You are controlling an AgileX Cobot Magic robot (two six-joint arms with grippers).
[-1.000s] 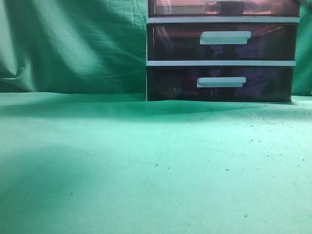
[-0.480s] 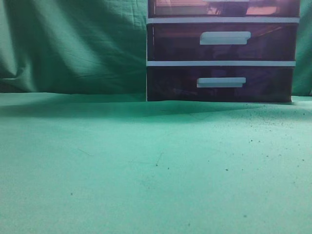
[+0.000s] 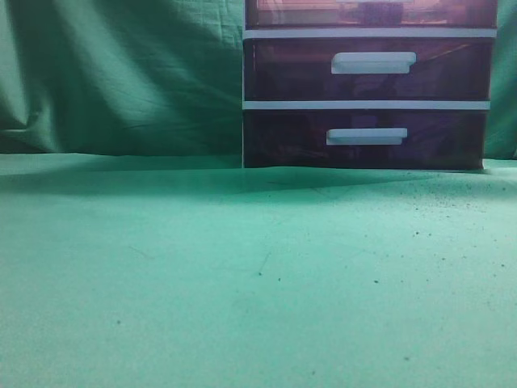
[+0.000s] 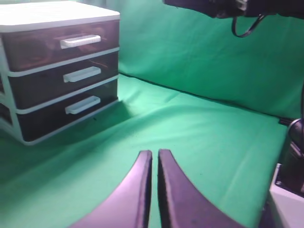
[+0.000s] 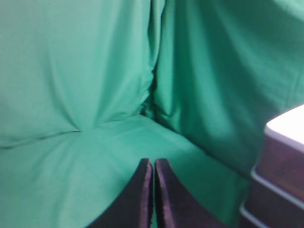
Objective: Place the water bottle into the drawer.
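On the green cloth (image 3: 242, 283) at the back right sits the white-framed drawer unit (image 3: 367, 103), two dark purple-brown drawers with white bar handles showing in full in the exterior view, and above them the lighter pinkish-brown top drawer (image 3: 371, 12), cut off by the frame edge. Something dark and some pale shapes show through its translucent front, possibly the water bottle, but too blurred and cropped to say. No bottle visible anywhere else: not on the cloth, not in either wrist view. Left wrist view shows the unit (image 4: 57, 71) from the side with all three drawer fronts looking flush with the frame, so top drawer (image 4: 61, 42) reads as pushed in. Left gripper (image 4: 152, 166) hangs above the cloth well apart from the unit, its two fingers almost touching with only a thin slit between, holding nothing. Right gripper (image 5: 152, 173) same story, fingers pressed nearly together, empty, pointing at the backdrop folds with a corner of the unit (image 5: 280, 175) at lower right. Part of the other arm (image 4: 228, 9) crosses the top of the left wrist view. Judgement: task looks done or nearly done, bottle likely already inside and drawer closed, both arms clear; if not, everything remains, since no bottle is in reach.
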